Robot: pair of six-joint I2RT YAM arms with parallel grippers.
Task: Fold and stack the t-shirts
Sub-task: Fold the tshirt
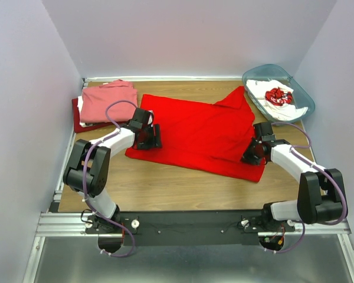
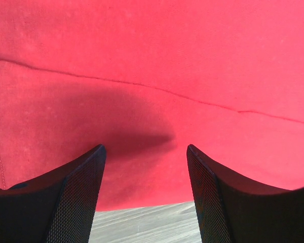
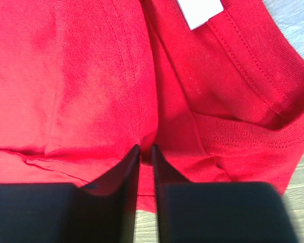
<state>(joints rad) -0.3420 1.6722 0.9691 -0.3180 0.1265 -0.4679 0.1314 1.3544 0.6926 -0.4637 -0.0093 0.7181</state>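
Observation:
A bright red t-shirt [image 1: 197,132] lies spread across the middle of the table. My left gripper [image 1: 150,137] is open at the shirt's left edge, its jaws wide apart over the hem [image 2: 142,126]. My right gripper [image 1: 252,154] is shut on a pinch of the red shirt [image 3: 91,91] near the collar, where the white neck label [image 3: 200,11] shows. A salmon-pink shirt [image 1: 109,103] lies folded on a darker red one [image 1: 78,121] at the far left. A white shirt with red print [image 1: 277,95] lies in the bin.
A translucent teal plastic bin [image 1: 304,94] stands at the far right corner. Walls close in on the left, back and right. Bare wooden tabletop [image 1: 183,188] runs along the near side, in front of the red shirt.

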